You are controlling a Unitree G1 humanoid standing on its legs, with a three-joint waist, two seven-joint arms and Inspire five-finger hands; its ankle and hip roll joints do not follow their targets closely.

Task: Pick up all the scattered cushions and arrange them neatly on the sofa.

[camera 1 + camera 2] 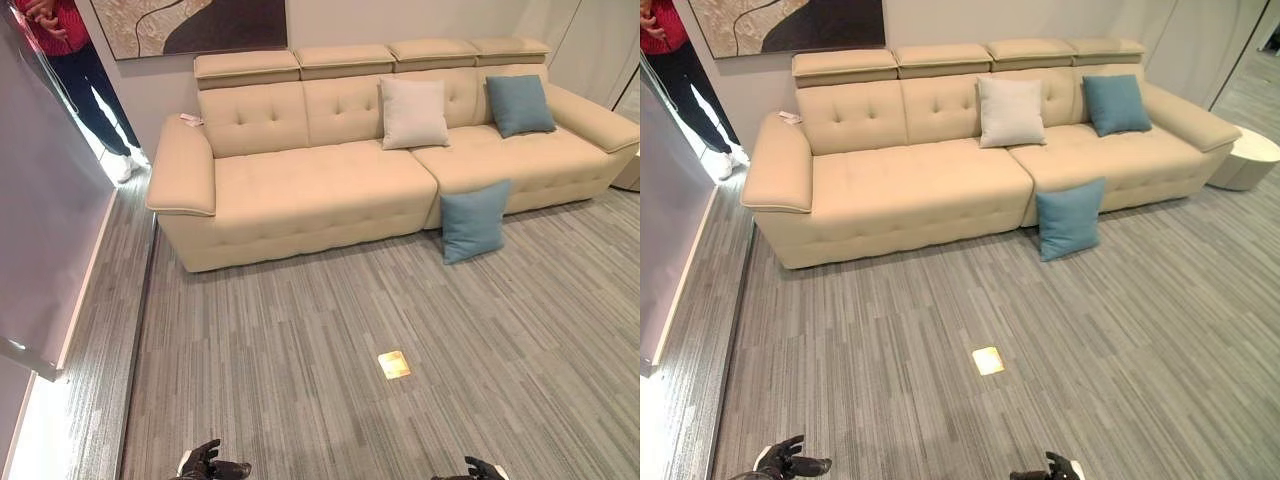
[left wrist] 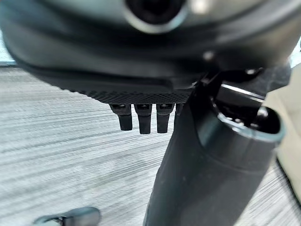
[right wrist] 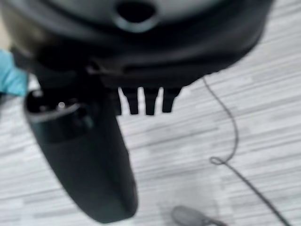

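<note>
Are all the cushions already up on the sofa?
No, one blue cushion stands on the floor, leaning against the sofa front.

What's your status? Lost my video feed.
Left hand and right hand open, empty. Blue cushion on floor against sofa; two cushions seated. Path clear.

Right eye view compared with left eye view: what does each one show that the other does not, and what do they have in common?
The right eye view alone shows most of a round white side table on the floor past the sofa's right arm. The left eye view alone shows the person's clasped hands by the wall at the far left. Both share the beige sofa, a white cushion and a blue cushion propped against its backrest, a second blue cushion standing on the floor against the sofa front, and the left hand and right hand, both empty.
</note>
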